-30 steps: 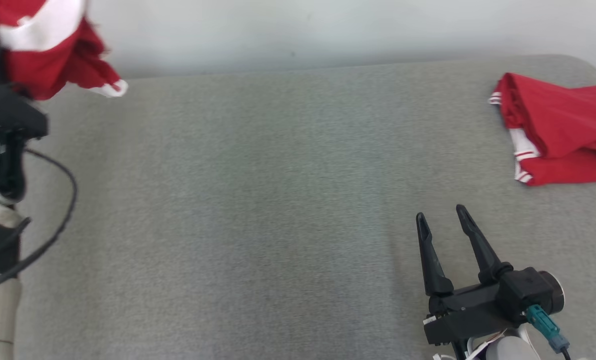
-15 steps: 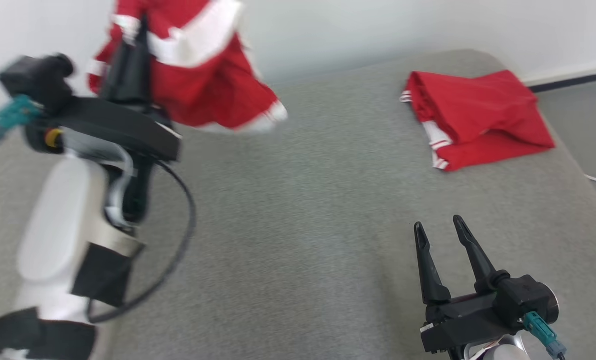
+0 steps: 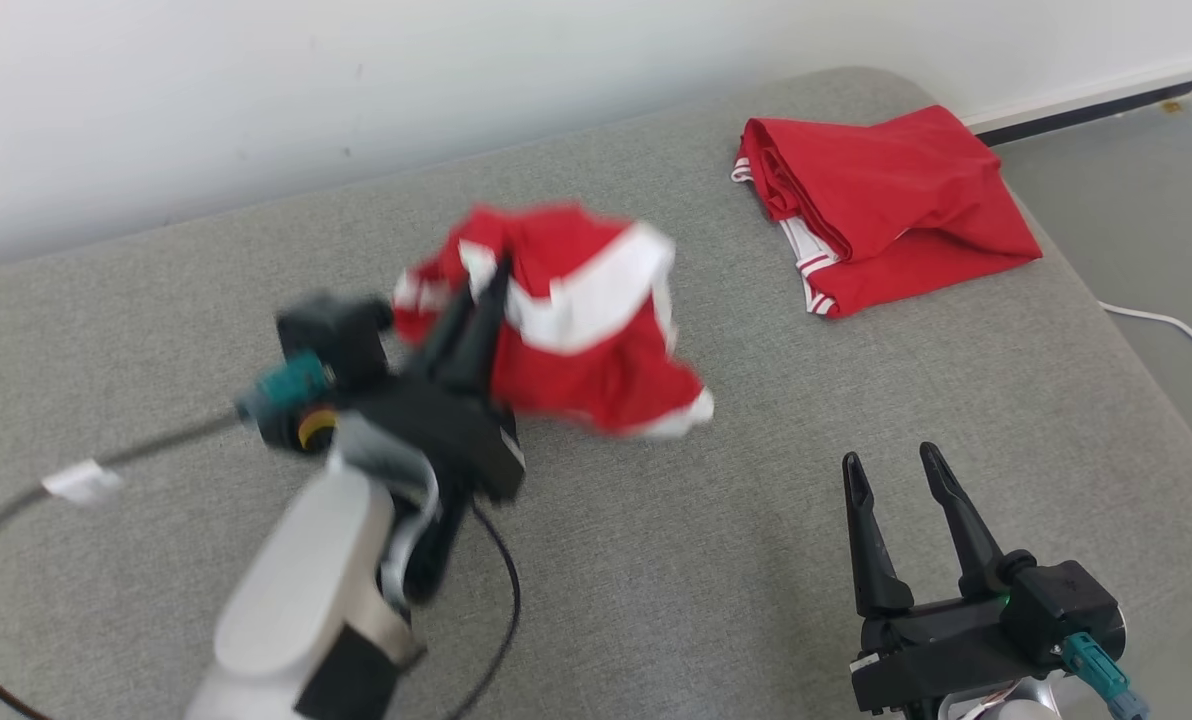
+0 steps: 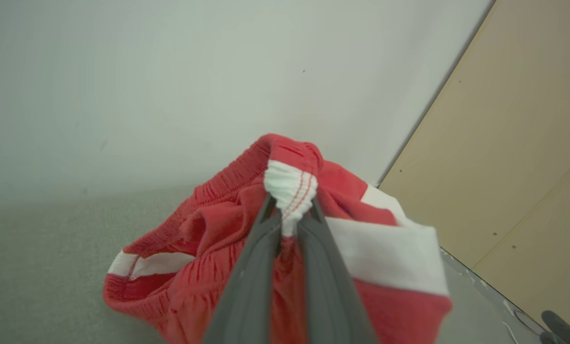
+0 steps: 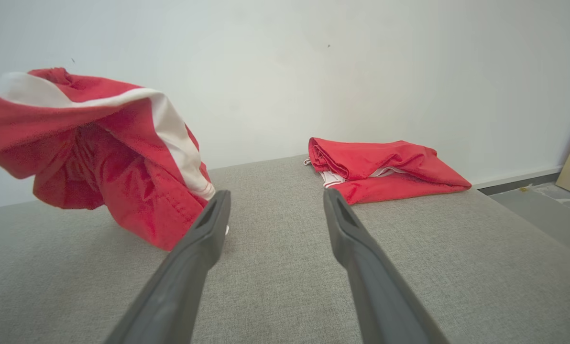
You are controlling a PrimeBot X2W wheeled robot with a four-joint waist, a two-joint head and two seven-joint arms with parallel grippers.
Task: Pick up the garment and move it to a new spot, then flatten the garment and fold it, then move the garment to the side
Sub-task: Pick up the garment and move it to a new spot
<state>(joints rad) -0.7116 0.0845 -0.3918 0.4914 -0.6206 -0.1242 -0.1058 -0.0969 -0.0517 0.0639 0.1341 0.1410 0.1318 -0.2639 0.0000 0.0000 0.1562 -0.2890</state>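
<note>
Left gripper: fingers clamped together on a white-ribbed edge of the garment; blurred in the head view
Garment: red with white bands, bunched, hanging over the middle of the grey cushion; whether its lowest fold touches, cannot tell
Right gripper: fingers spread apart, over the near right
Folded red cloth: lies at the far right corner, well apart

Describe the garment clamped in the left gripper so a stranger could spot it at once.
Start at the grey padded surface against the white wall. Near its middle a red garment with broad white bands hangs bunched from the left gripper, pinched at a white ribbed edge. The other red garment lies folded flat at the far right corner, untouched.
</note>
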